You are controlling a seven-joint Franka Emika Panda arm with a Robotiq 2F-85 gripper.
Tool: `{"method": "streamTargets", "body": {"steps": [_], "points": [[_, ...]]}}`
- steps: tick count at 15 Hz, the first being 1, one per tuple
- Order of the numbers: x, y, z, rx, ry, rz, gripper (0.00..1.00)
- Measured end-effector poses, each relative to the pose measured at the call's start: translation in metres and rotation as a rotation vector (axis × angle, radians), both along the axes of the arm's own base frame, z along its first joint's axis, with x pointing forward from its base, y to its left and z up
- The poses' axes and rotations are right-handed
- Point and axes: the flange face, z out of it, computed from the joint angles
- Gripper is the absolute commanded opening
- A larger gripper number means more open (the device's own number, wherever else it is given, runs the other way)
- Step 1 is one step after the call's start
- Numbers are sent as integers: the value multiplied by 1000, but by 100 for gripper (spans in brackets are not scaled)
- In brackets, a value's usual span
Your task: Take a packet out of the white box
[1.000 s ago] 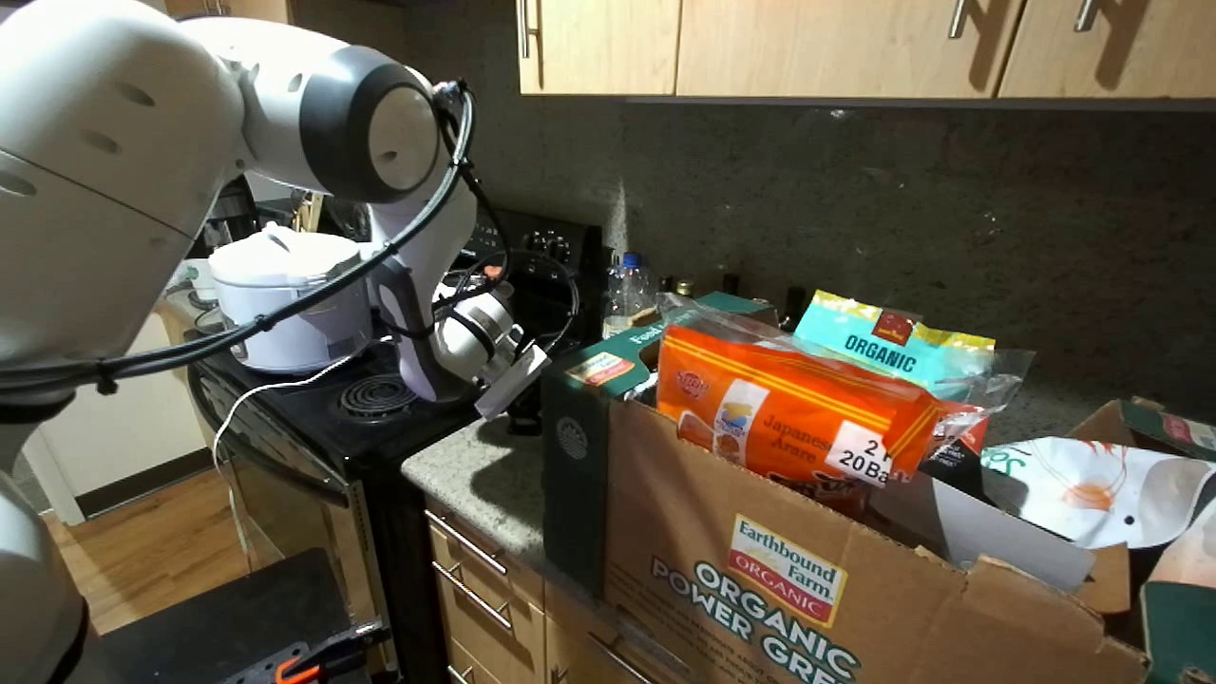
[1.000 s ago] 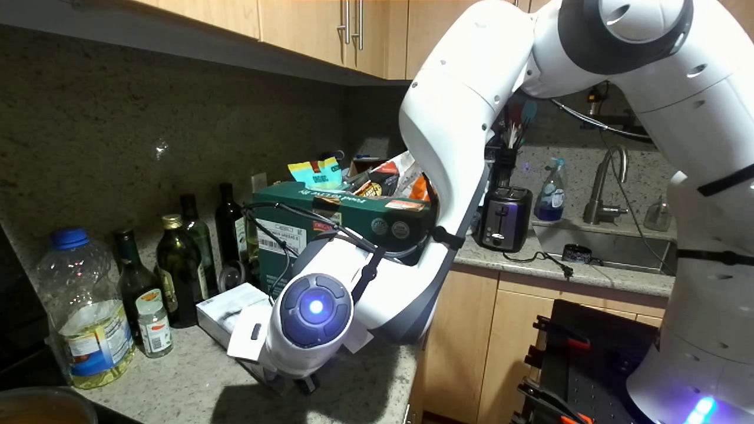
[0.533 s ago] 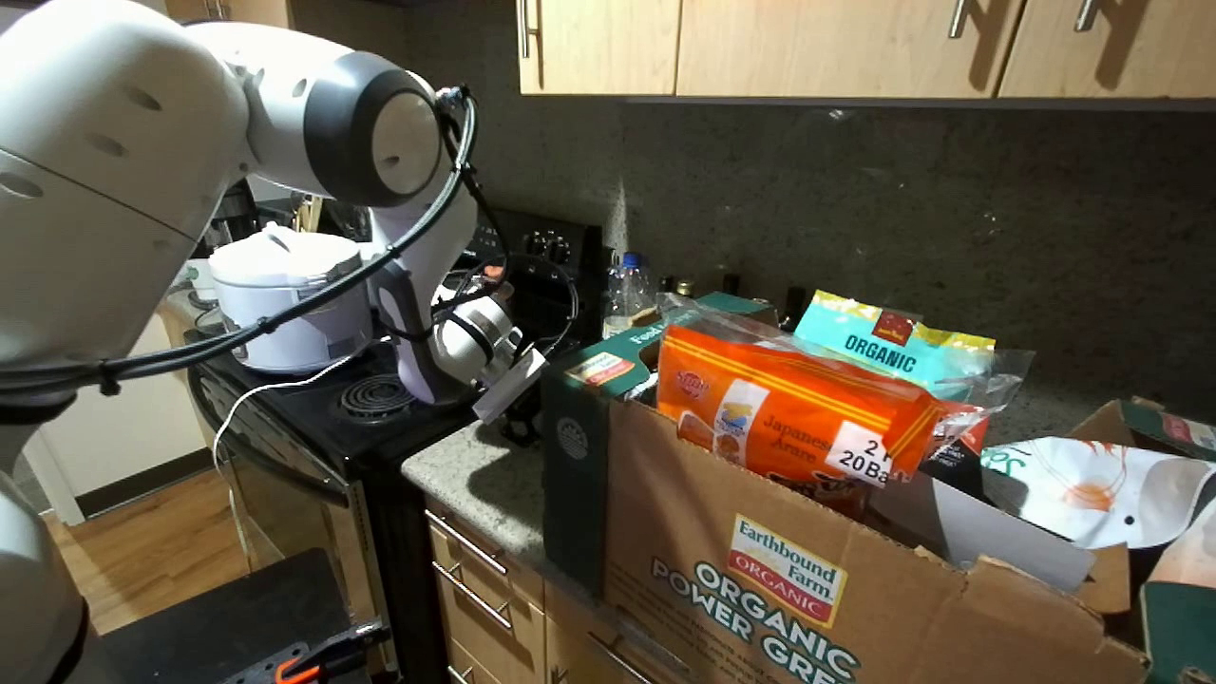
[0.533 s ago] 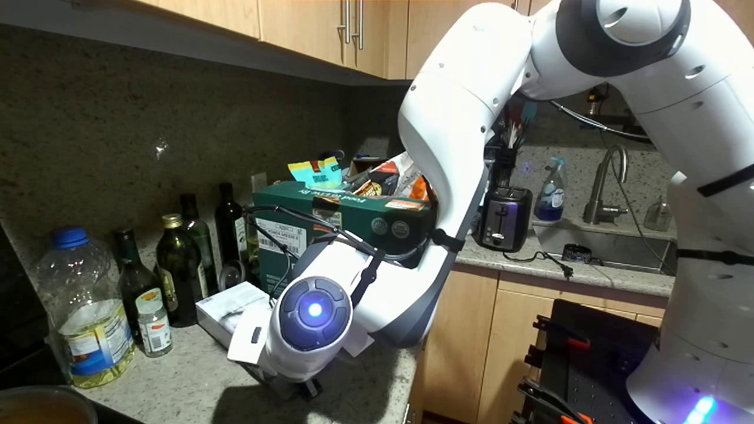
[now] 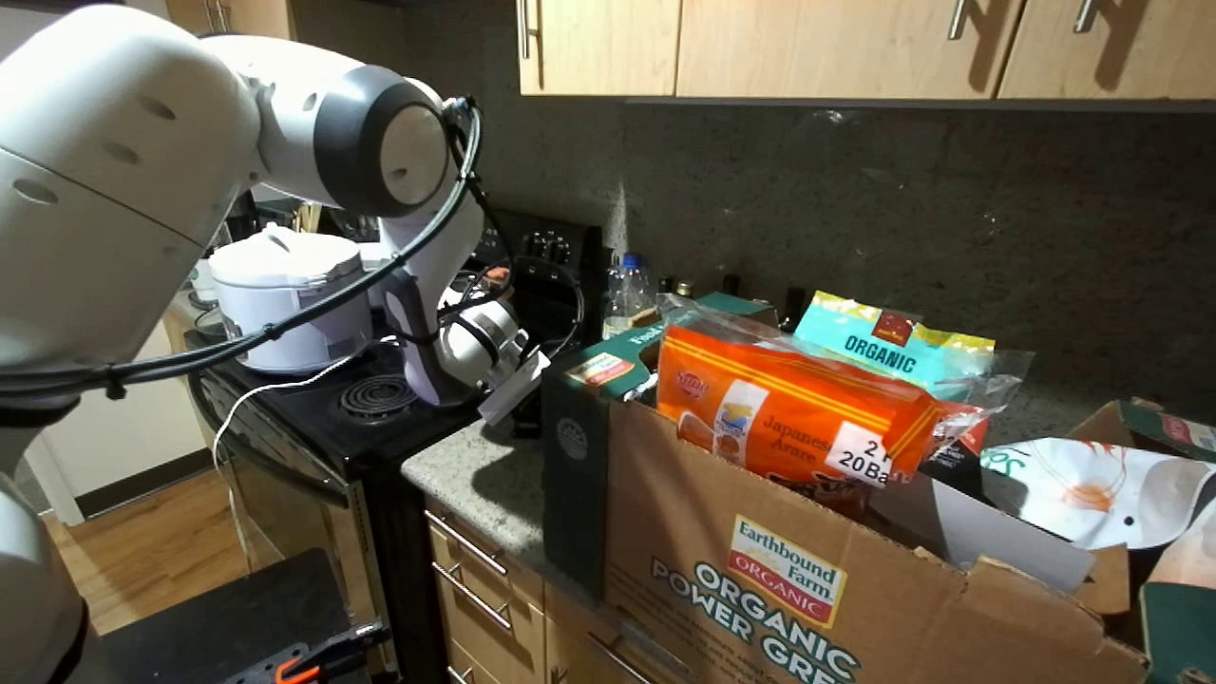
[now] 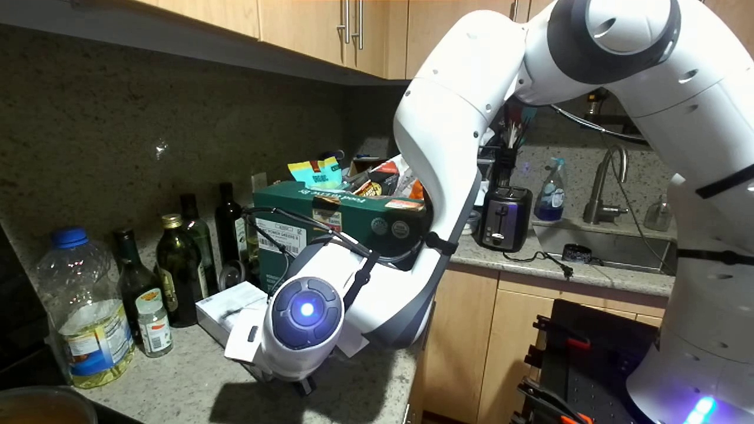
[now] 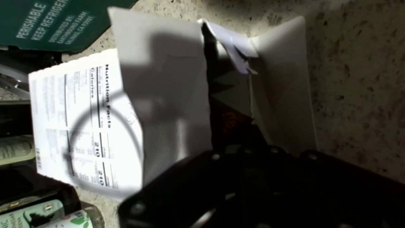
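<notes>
The white box (image 7: pixel 85 82) lies on the counter beside the dark green carton. In the wrist view its printed Nutrition Facts side faces up and its end stands open, with a flap (image 7: pixel 164 63) on the left and another (image 7: pixel 281 79) on the right. In an exterior view the white box (image 6: pixel 227 306) is partly hidden behind my hand. A dark packet (image 7: pixel 229 122) with faint orange print shows inside the opening. My gripper (image 7: pixel 245 147) is at the opening. Its jaws look drawn together at the packet's edge and seem shut on it; deep shadow hides the contact.
The Organic Power Greens carton (image 5: pixel 760 570), holding several snack bags, stands beside the hand; its green end (image 6: pixel 377 227) is close. Several bottles (image 6: pixel 177 271) and a small jar (image 6: pixel 154 330) stand near the white box. A white cooker (image 5: pixel 290 304) sits on the stove.
The elbow has lowered a little and the hand has shifted slightly, rightward in an exterior view and leftward in an exterior view. The cartons and bottles have not moved.
</notes>
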Motion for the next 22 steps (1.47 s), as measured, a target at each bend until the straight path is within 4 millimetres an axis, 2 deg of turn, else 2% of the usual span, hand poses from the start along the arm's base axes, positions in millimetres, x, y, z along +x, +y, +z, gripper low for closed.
{"method": "streamTargets", "body": {"steps": [7, 15, 22], "points": [[-3, 5, 1, 8, 2, 8, 0], [-43, 61, 21, 69, 136, 112, 0], [-55, 76, 49, 83, 219, 133, 0]]}}
